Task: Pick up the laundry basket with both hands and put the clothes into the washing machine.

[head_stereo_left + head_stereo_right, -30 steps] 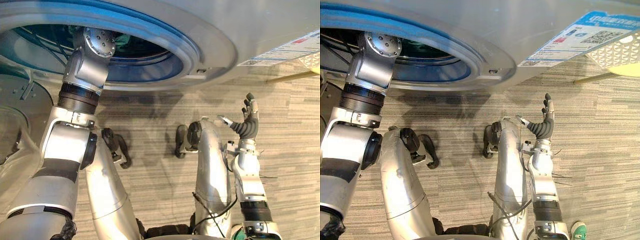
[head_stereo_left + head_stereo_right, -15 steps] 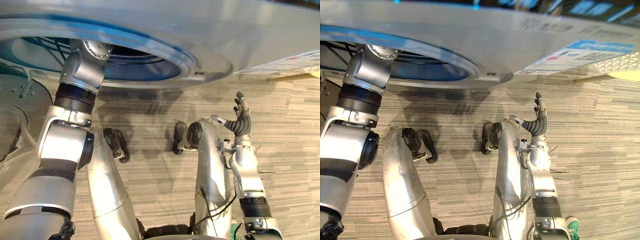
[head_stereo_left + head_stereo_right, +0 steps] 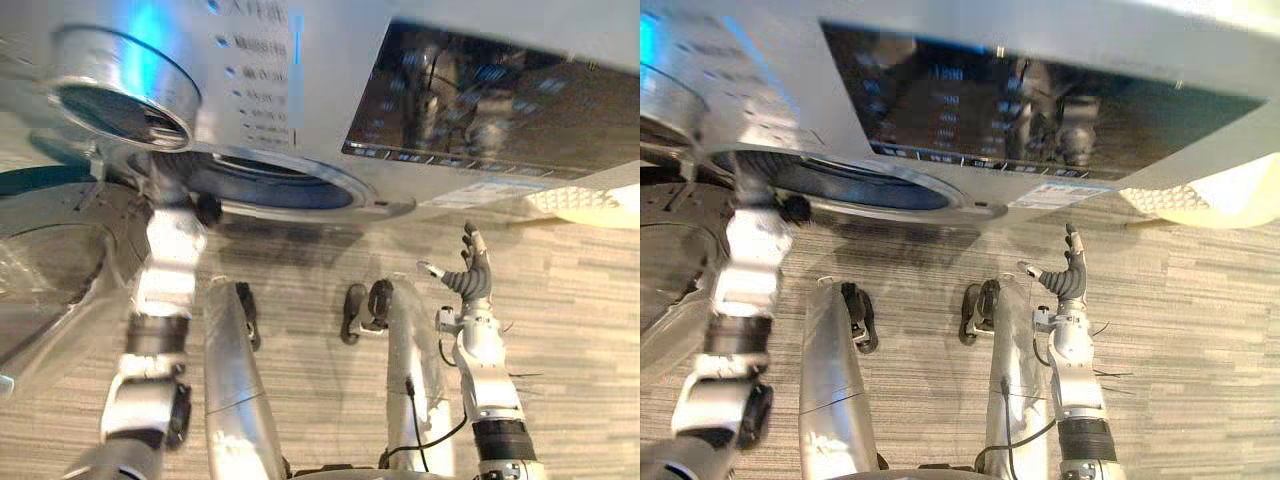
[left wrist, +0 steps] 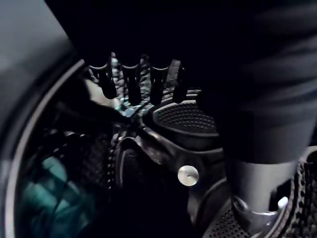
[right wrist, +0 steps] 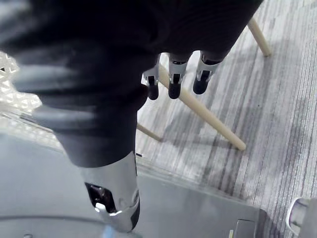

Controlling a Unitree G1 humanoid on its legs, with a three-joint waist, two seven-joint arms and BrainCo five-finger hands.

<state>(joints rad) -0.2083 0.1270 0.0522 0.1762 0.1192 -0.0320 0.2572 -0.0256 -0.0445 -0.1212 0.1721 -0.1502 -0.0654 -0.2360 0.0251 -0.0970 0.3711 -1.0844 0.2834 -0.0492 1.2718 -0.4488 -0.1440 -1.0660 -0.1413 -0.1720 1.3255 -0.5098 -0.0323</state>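
Reaching up from the lower left of the left eye view, the left arm runs into the round opening of the washing machine (image 3: 300,120), whose front fills the upper part of the frame. A silver dial (image 3: 125,85) sits at upper left and a dark display panel (image 3: 480,110) at upper right. The machine's round glass door (image 3: 50,270) hangs open at the left edge. Inside, the left wrist view shows the left hand (image 4: 130,82) within the perforated drum (image 4: 185,119), its dark-tipped fingers in a straight row side by side and open, holding nothing. A teal garment (image 4: 42,191) lies in the drum toward the lower left of that frame, apart from the fingertips; the rest of the load is too dark to make out. The right hand (image 3: 470,280) stands raised at centre right of the left eye view, above the grey striped carpet floor (image 3: 580,330), fingers straight and pointing up, thumb spread to the side, holding nothing. The white lattice laundry basket (image 3: 585,200) shows at the right edge, just below the machine's front and well apart from both hands. Pale wooden legs (image 5: 208,119) cross the carpet past the right hand's fingertips.
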